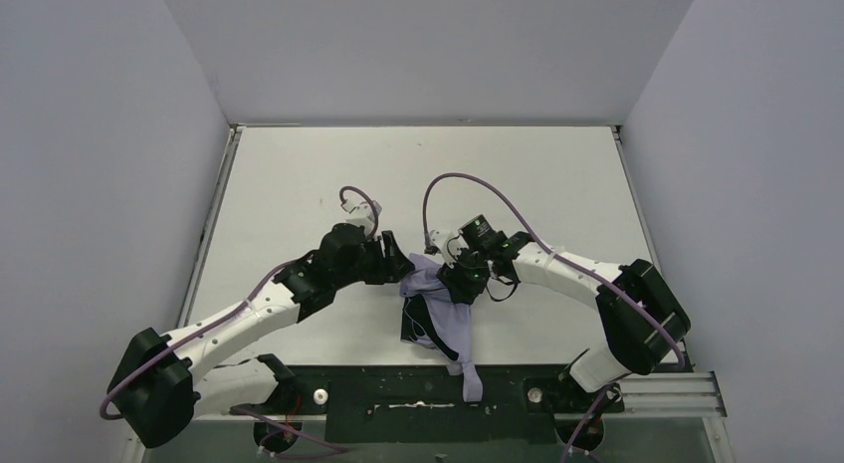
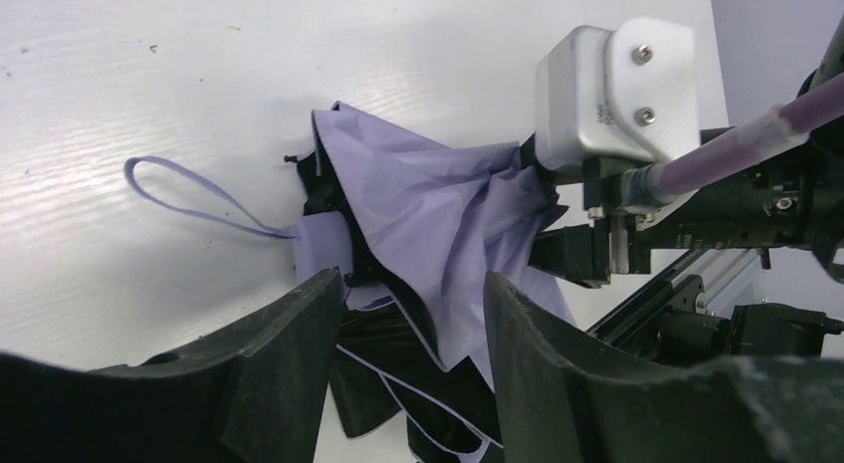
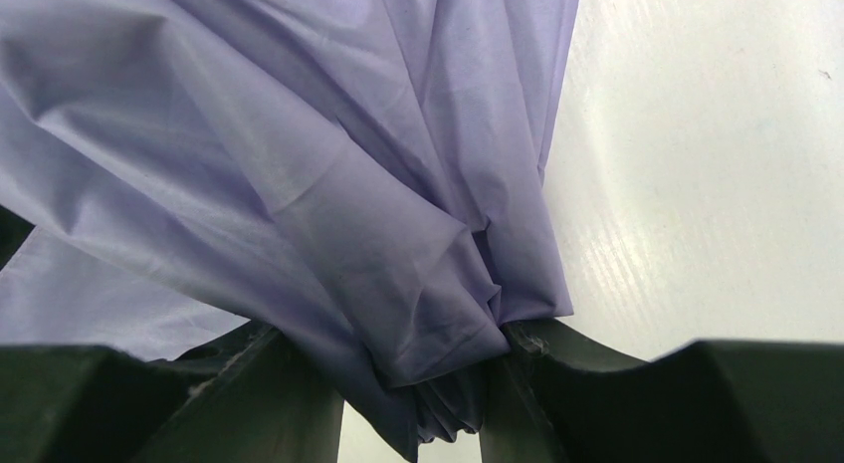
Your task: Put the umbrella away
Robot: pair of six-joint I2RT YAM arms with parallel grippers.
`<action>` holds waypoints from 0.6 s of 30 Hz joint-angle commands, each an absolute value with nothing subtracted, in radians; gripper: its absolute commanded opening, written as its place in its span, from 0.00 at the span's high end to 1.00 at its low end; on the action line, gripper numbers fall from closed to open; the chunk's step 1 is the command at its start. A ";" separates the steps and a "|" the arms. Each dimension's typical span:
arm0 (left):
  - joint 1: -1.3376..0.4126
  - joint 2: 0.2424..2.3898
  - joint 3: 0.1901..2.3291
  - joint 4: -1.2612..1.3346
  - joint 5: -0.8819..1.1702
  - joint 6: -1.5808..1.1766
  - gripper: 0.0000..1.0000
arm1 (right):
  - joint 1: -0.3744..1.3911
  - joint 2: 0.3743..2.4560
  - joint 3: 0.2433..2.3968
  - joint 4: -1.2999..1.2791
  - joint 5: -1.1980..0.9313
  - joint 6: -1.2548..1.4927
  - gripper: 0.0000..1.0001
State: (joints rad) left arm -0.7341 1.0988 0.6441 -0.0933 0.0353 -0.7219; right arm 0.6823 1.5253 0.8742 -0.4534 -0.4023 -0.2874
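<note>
The umbrella (image 1: 438, 309) lies crumpled near the middle of the table's front, with lavender fabric over black folds and a tail hanging toward the near edge. My right gripper (image 3: 408, 344) is shut on a bunched fold of the umbrella's fabric (image 3: 378, 214) and comes in from the right (image 1: 460, 284). My left gripper (image 2: 413, 284) stands open at the umbrella's left side (image 1: 400, 267), with the fabric and the black underside (image 2: 428, 234) lying between its fingers without a visible pinch. The small lavender handle (image 2: 323, 246) and its wrist loop (image 2: 184, 194) rest on the table.
The white table (image 1: 299, 184) is walled on three sides by grey panels. A metal rail (image 1: 657, 388) and the arm bases run along the near edge. Purple cables (image 1: 478, 184) arch above both wrists. The right arm's silver camera housing (image 2: 617, 85) sits close to my left gripper.
</note>
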 commanded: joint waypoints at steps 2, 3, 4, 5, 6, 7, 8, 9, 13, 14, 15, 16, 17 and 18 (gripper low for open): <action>-0.757 1.163 0.741 -0.039 0.057 -0.730 0.54 | 0.690 1.523 0.873 -0.416 -0.330 -0.295 0.75; -0.758 1.177 0.746 -0.032 0.064 -0.730 0.56 | 0.690 1.522 0.873 -0.415 -0.331 -0.295 0.75; -0.762 1.189 0.752 -0.023 0.071 -0.730 0.60 | 0.691 1.523 0.873 -0.410 -0.333 -0.292 0.76; -0.764 1.203 0.757 -0.020 0.081 -0.731 0.63 | 0.690 1.523 0.872 -0.408 -0.335 -0.289 0.75; -0.767 1.214 0.762 -0.019 0.092 -0.732 0.66 | 0.690 1.523 0.873 -0.407 -0.337 -0.289 0.75; -0.771 1.225 0.766 -0.021 0.101 -0.731 0.69 | 0.690 1.523 0.873 -0.408 -0.337 -0.287 0.75; -0.774 1.236 0.769 -0.028 0.109 -0.730 0.70 | 0.690 1.524 0.873 -0.406 -0.337 -0.286 0.75; -0.778 1.241 0.770 -0.037 0.114 -0.731 0.70 | 0.690 1.525 0.873 -0.407 -0.339 -0.285 0.75; -0.793 1.243 0.755 -0.048 0.121 -0.733 0.68 | 0.690 1.525 0.873 -0.408 -0.338 -0.289 0.75; -0.797 1.243 0.755 -0.050 0.123 -0.735 0.66 | 0.690 1.525 0.873 -0.409 -0.338 -0.288 0.75; -0.801 1.242 0.757 -0.054 0.123 -0.734 0.65 | 0.690 1.526 0.873 -0.407 -0.338 -0.288 0.75; -0.802 1.240 0.760 -0.061 0.122 -0.733 0.65 | 0.691 1.527 0.873 -0.406 -0.338 -0.287 0.75; -0.806 1.239 0.762 -0.065 0.121 -0.733 0.64 | 0.689 1.528 0.872 -0.404 -0.337 -0.286 0.75; -0.808 1.238 0.764 -0.069 0.120 -0.734 0.64 | 0.690 1.529 0.873 -0.403 -0.337 -0.285 0.75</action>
State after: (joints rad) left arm -0.7959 1.2495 0.7174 -0.0795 0.0967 -0.7288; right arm 0.6827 1.5253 0.8742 -0.4515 -0.3981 -0.2764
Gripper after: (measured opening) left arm 0.352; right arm 0.415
